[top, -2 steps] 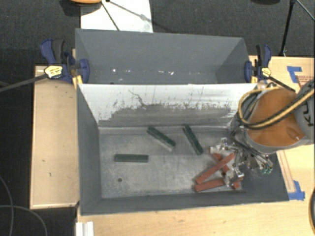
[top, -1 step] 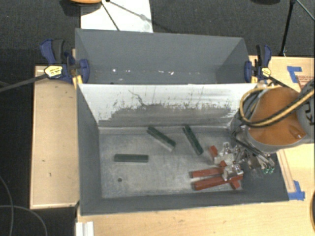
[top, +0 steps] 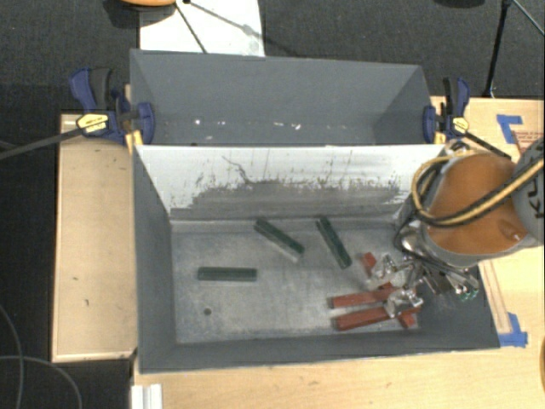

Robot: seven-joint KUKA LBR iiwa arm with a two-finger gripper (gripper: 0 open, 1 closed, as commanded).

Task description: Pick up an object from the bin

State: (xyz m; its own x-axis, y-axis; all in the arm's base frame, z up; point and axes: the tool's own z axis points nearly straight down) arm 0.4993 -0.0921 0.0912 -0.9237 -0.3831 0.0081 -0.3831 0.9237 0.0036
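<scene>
Dark floor behind, light wooden boards to the left, right and front, and in the middle sits the grey metal bin (top: 156, 262) with a scuffed, scratched back wall. It's pretty sparse inside.

Going from the left, a dark green bar (top: 227, 273) lies flat by itself on the bin floor. A second green bar (top: 279, 237) sits at an angle further back, and a third green bar (top: 333, 242) is tilted just right of that. All three are well apart from the arm.

The right-hand corner is where it's happening. Two reddish-brown bars (top: 358, 308) lie side by side near the front wall, and a small red piece (top: 368, 263) sits a bit behind them. The gripper (top: 400, 292) is down low right at the right-hand ends of those red bars, under the arm's orange cover (top: 473, 207).

I honestly can't tell if the gripper is open or closed, there's too much clutter around it. Both red bars look flat on the floor, so I'd say nothing is picked yet. The reach looks done, and the grab and lift are still to come.
</scene>
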